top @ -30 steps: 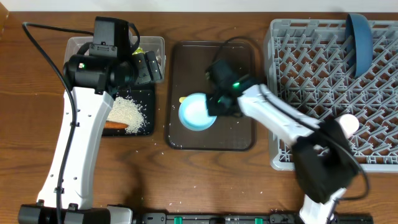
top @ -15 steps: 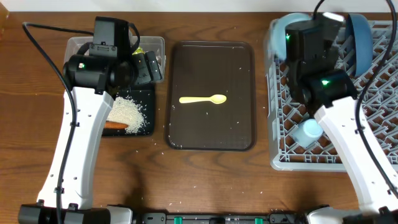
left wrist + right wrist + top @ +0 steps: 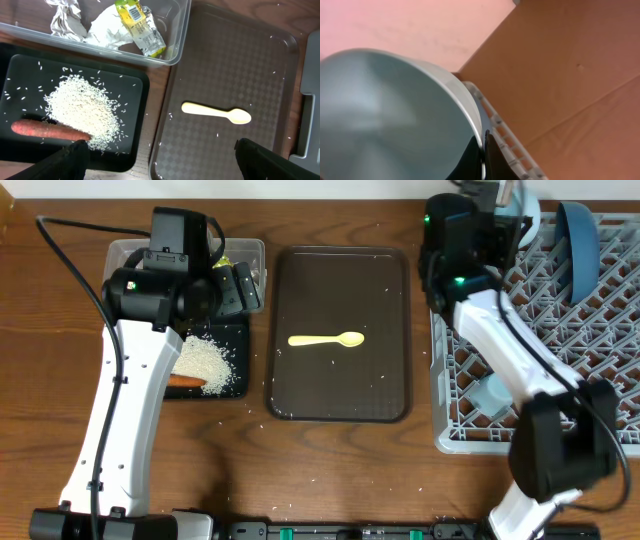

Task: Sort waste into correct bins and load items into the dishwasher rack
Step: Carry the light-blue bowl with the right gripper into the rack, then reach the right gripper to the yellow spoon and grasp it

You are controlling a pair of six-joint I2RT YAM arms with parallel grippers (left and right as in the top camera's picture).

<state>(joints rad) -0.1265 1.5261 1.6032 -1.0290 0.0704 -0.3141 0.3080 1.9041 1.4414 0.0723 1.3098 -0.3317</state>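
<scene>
The right claw pinches the rim of the light blue bowl (hard, light, probably slippery) above the dishwasher rack near the bench's far edge. The left claw is wide open.

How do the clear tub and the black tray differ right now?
The clear tub is see-through with taller walls, while the black tray is opaque and shallow. The clear tub holds crumpled white paper and a yellow-green wrapper. The black tray holds rice and a carrot. Both are rectangular and sit next to each other, beside the brown tray.
</scene>
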